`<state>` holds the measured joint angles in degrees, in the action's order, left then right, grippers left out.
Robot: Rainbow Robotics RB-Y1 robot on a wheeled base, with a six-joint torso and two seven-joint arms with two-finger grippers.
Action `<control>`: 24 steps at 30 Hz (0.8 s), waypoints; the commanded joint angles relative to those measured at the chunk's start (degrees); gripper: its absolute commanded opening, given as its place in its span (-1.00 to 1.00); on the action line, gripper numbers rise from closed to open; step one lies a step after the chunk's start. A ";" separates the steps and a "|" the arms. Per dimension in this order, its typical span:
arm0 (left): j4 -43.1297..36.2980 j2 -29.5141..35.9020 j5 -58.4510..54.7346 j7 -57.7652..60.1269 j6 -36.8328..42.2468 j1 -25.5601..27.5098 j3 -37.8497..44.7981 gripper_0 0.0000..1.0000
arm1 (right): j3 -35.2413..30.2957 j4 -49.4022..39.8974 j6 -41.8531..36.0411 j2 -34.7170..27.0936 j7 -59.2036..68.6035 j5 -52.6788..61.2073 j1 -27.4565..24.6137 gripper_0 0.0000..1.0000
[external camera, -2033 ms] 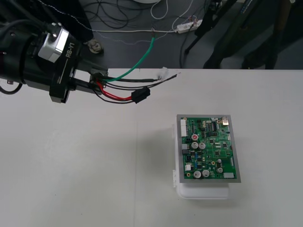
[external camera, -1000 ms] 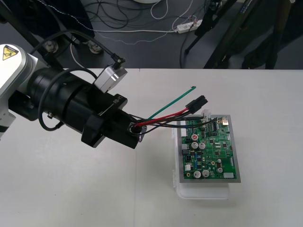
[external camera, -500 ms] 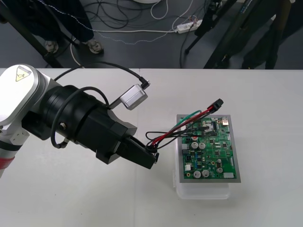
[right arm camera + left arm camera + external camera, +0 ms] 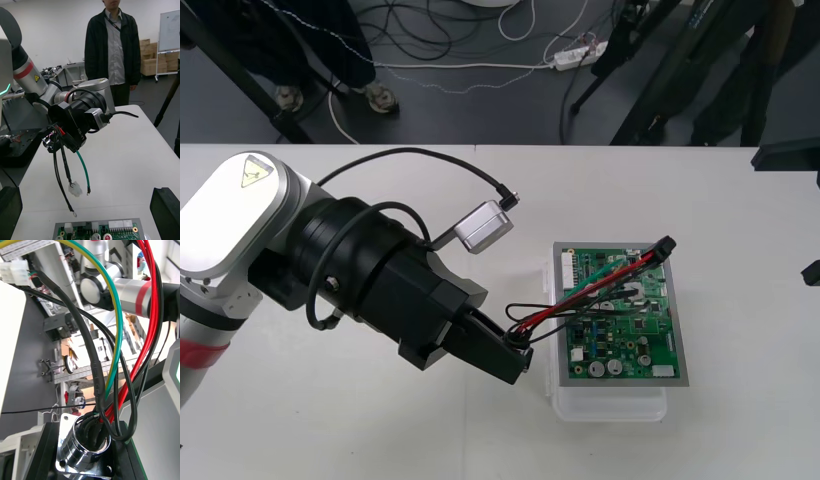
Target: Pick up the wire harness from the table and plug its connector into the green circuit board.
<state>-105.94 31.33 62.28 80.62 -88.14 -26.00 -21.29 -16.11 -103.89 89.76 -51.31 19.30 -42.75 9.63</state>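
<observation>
My left gripper (image 4: 518, 358) is shut on the harness's round metal socket (image 4: 85, 445) just left of the green circuit board (image 4: 625, 345). Red, green and black wires (image 4: 600, 290) run from the socket up and across the board. The black plug (image 4: 665, 245) hangs in the air over the board's far right corner. In the right wrist view the left gripper (image 4: 52, 140) holds the harness above the board (image 4: 101, 229), with a white connector (image 4: 75, 189) dangling. My right gripper (image 4: 87, 202) is open, facing the board from the table's right side.
The board sits on a white base (image 4: 610, 405) that sticks out toward the near edge. Dark parts of the right arm (image 4: 788, 154) show at the table's right edge. Loose cables (image 4: 480, 40) lie on the floor beyond the far edge.
My left gripper carried the harness from the far left of the table down to the board's left side, and the plug swung over the board. Right arm parts appeared at the right edge.
</observation>
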 commanded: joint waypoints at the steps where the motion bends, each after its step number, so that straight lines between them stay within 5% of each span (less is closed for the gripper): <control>1: -1.64 -3.03 -1.99 -3.02 -1.86 -0.37 -1.21 -1.00 | 0.99 1.14 0.24 3.23 -2.60 -2.95 1.88 1.00; 9: -1.64 -2.94 -6.56 -3.02 -1.86 -1.25 -3.41 -1.00 | 1.43 3.78 0.24 8.24 -2.87 -1.98 1.18 1.00; 24: -1.02 -1.80 -8.14 -3.46 -0.28 -1.25 -3.32 -1.00 | 8.99 3.96 0.24 8.50 -3.04 6.46 0.83 1.00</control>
<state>-105.93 29.53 55.34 80.62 -88.15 -26.01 -23.99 -8.35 -99.80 89.76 -43.25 18.61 -37.44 9.80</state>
